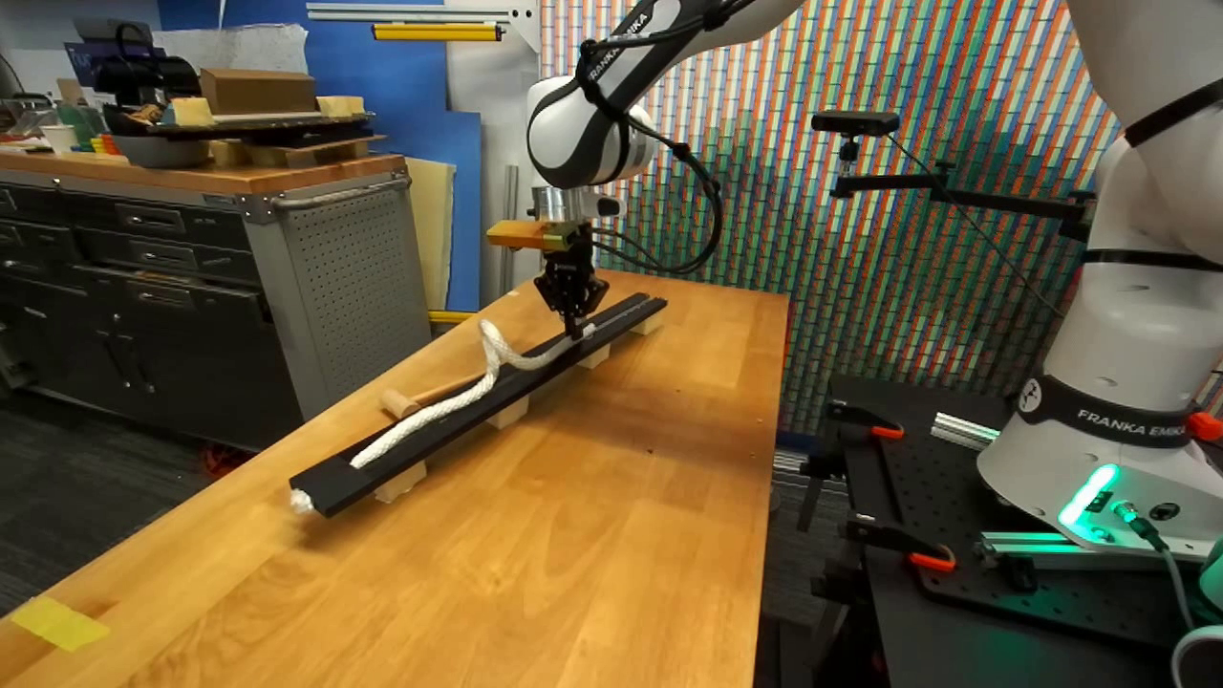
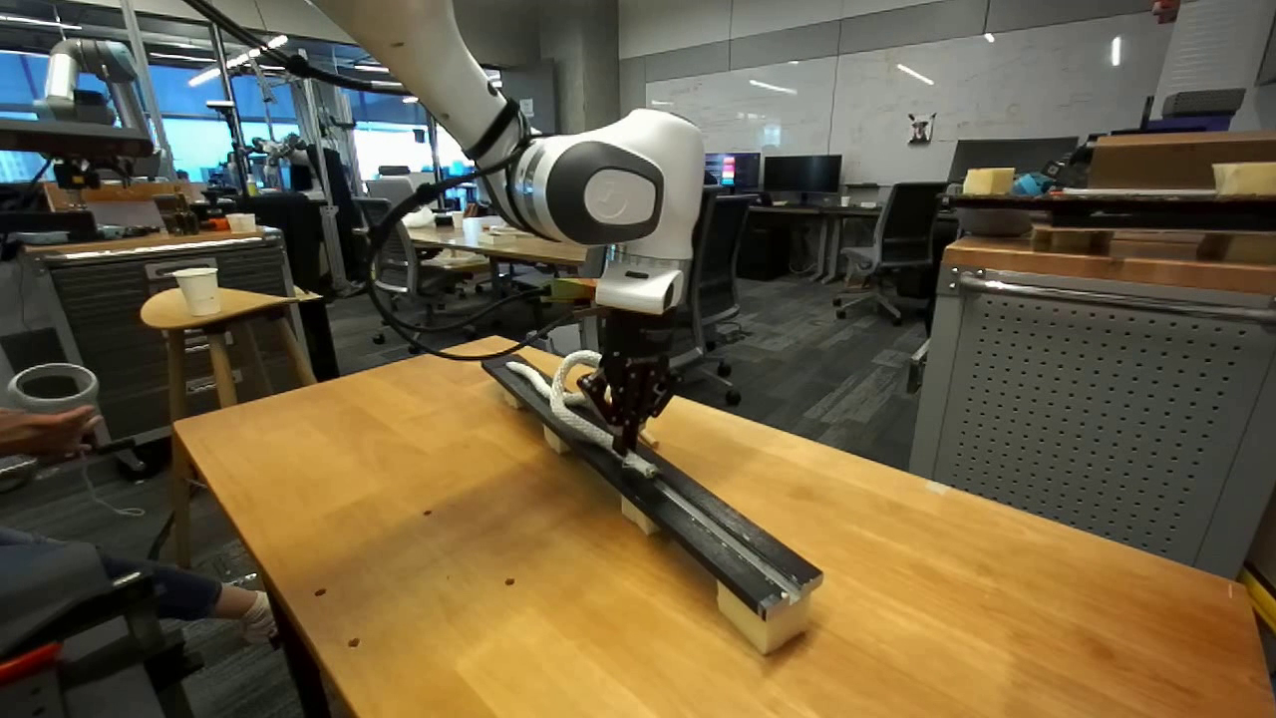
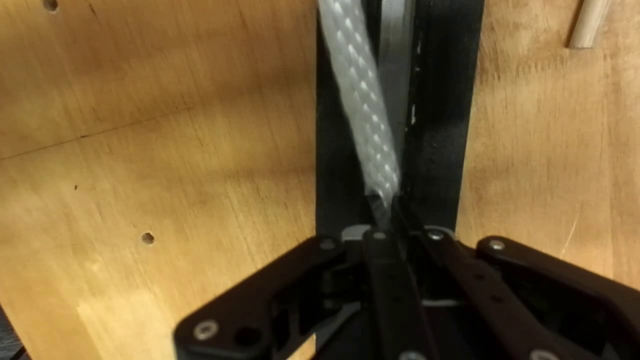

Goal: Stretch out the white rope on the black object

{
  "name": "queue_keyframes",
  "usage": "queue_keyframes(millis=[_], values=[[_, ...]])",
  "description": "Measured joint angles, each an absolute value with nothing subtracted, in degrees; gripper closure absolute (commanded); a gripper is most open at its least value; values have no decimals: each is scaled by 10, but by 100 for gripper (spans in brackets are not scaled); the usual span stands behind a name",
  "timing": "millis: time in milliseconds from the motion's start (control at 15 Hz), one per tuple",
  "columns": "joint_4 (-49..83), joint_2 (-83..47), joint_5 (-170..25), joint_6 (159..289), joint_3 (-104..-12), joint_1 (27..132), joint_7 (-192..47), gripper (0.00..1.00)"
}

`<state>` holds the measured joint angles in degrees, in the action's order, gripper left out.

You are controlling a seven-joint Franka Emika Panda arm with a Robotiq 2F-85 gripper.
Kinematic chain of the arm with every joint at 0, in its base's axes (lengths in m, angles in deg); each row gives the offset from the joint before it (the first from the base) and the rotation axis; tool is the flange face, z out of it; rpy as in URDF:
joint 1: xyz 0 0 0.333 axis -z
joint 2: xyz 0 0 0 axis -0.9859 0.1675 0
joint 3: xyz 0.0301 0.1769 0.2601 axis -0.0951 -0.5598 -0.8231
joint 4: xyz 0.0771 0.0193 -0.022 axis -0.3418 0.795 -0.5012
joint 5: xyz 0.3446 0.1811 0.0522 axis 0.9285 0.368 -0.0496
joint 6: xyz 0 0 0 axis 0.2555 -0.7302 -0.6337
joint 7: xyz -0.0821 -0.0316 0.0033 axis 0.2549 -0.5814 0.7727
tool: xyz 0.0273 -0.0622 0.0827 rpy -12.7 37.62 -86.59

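One rope (image 1: pixel 441 408), one bar (image 1: pixel 516 384), four blocks (image 1: pixel 509 412), one mallet (image 1: pixel 399 403) at left. White and braided, the rope lies along the bar, humped midway, clamped near its far end by the pincer (image 1: pixel 573 332).

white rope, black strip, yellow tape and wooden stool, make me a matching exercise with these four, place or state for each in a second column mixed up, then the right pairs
Things
1 white rope
2 black strip
3 yellow tape
4 wooden stool

Places and states
A flat on the tabletop
B bears a white cup
C raised on pale blocks
D curved, and held in the jaws

Right pairs: 1-D, 2-C, 3-A, 4-B
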<state>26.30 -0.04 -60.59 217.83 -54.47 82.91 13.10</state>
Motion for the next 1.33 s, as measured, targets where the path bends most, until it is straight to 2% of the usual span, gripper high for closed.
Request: queue_keyframes(millis=[1333], values=[[265,-1,-606,2179,-490,875,131,98]])
